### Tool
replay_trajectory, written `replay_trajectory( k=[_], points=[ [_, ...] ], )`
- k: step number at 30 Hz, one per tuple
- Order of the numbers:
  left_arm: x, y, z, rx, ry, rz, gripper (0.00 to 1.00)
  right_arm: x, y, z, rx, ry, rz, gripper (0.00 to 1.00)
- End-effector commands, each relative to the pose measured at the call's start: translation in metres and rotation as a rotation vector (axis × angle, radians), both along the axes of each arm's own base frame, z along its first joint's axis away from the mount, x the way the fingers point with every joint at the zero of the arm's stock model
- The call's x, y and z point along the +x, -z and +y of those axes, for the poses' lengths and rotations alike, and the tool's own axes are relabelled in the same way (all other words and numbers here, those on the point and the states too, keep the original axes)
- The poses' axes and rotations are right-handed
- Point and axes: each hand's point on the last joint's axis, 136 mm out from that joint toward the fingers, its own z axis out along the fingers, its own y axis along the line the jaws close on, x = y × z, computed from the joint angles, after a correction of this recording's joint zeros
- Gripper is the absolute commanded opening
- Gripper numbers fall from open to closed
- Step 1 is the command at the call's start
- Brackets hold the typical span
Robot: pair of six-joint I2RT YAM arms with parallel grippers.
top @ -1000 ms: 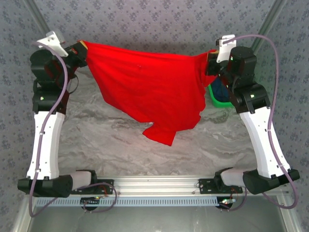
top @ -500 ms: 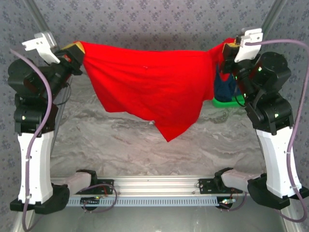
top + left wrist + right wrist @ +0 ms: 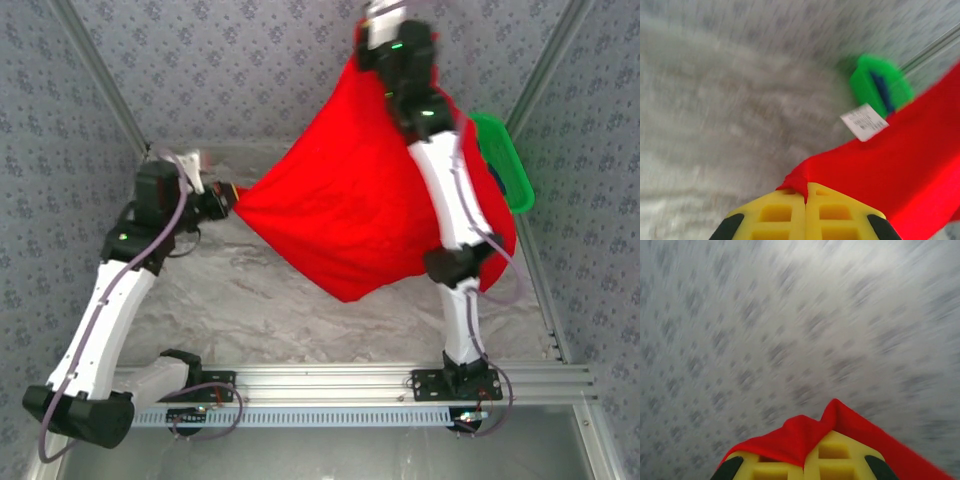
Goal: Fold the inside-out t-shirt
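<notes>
The inside-out t-shirt (image 3: 345,205) is a bright red cloth stretched in the air between the two arms. My left gripper (image 3: 232,196) is low at the left and shut on one corner of it. In the left wrist view the yellow jaws (image 3: 805,192) pinch a fold of the red shirt (image 3: 900,160), and a white label (image 3: 864,121) sticks out of its edge. My right gripper (image 3: 362,45) is raised high at the back and shut on another corner. Red cloth (image 3: 805,435) lies draped over its yellow jaws (image 3: 805,452). The shirt's lower tip hangs just above the table.
A green bin (image 3: 505,160) holding a dark navy garment (image 3: 881,90) stands at the back right, partly behind the shirt. The grey marbled table (image 3: 230,310) lies below, with patterned walls around and a metal rail (image 3: 330,380) along the near edge.
The right arm has swung up and toward the back centre, lifting its corner high. The left arm has dropped lower and moved inward. The shirt now hangs slanted instead of level.
</notes>
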Motion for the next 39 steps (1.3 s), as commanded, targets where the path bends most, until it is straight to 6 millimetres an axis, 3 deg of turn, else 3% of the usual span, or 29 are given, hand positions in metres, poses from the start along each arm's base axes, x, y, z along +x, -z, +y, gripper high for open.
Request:
replay_trajectory(
  k=[1,2,4,7,10,13,17,19,25,32,36,39],
  points=[
    [-0.009,0.049,0.004,-0.022,-0.048,0.124,0.0,0.041,0.13,0.097,-0.04,-0.162,0.164,0.21],
    [-0.009,0.068,0.004,-0.03,-0.062,0.162,0.0,0.049,0.163,0.111,-0.038,-0.184,0.213,0.31],
    [-0.014,0.103,0.003,-0.031,-0.069,0.233,0.0,0.054,0.21,0.121,-0.028,-0.218,0.323,0.48],
    [-0.022,0.15,0.001,-0.034,-0.067,0.329,0.0,0.038,0.248,0.117,-0.077,-0.253,0.496,0.66],
    [-0.03,0.185,-0.003,-0.067,-0.056,0.391,0.0,0.004,0.263,0.095,-0.151,-0.242,0.646,0.75],
    [-0.036,0.206,-0.006,-0.073,-0.043,0.433,0.0,-0.041,0.291,0.049,-0.167,-0.147,0.803,0.75],
    [-0.043,0.214,-0.005,-0.063,-0.034,0.444,0.0,-0.091,0.33,-0.017,-0.068,-0.024,0.958,0.74],
    [-0.046,0.217,-0.005,-0.06,-0.027,0.448,0.0,-0.099,0.354,-0.047,-0.031,0.072,1.017,0.73],
    [-0.046,0.217,-0.009,-0.063,0.001,0.452,0.0,-0.077,0.406,-0.098,0.033,0.309,1.095,0.65],
    [-0.041,0.21,-0.011,-0.071,0.007,0.428,0.0,-0.053,0.438,-0.154,-0.056,0.543,1.115,0.63],
    [-0.042,0.21,-0.011,-0.069,0.013,0.428,0.0,-0.049,0.462,-0.171,-0.08,0.587,1.166,0.62],
    [-0.047,0.215,-0.009,-0.055,0.012,0.44,0.0,-0.043,0.479,-0.172,-0.086,0.583,1.212,0.51]
  ],
)
